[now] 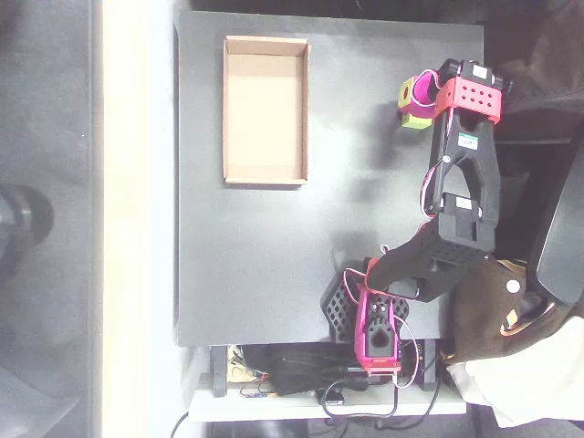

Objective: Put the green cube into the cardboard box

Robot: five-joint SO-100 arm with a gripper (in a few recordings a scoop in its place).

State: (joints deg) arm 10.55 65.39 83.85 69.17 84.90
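— Cube location?
— Green cube [415, 121] near the tabletop's [255, 274] right edge, toward the top-right corner, right under the gripper [417, 100].
— Grip state?
— Magenta fingers down over the cube; clamped or loose, impossible to tell from above.
— And the box?
— Cardboard box [265, 175] near the top-left corner, open side up, well apart from the cube. Probably placed so for a clear carry across.
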